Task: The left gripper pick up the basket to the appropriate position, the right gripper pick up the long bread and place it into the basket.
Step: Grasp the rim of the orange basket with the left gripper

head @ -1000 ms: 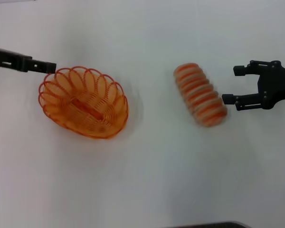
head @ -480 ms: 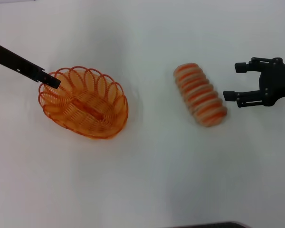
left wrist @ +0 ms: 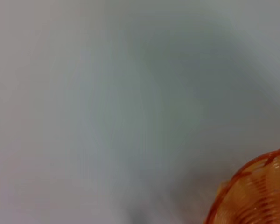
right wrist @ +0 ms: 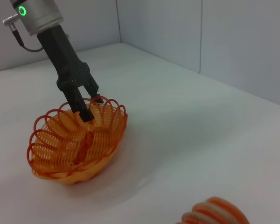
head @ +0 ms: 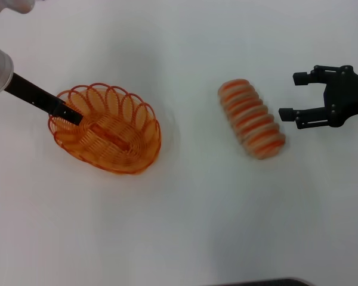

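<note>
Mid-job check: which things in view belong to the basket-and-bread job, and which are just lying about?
Part of the job:
basket, on the table
long bread, lying right of the basket, apart from it
left end effector, straddling the basket's rim
right end effector, open, just right of the bread

Just lying about:
nothing on the white table

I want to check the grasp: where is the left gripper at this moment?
In the head view, the left gripper is on the left, at the basket's far-left rim. One finger is inside the rim and the other is outside.
</note>
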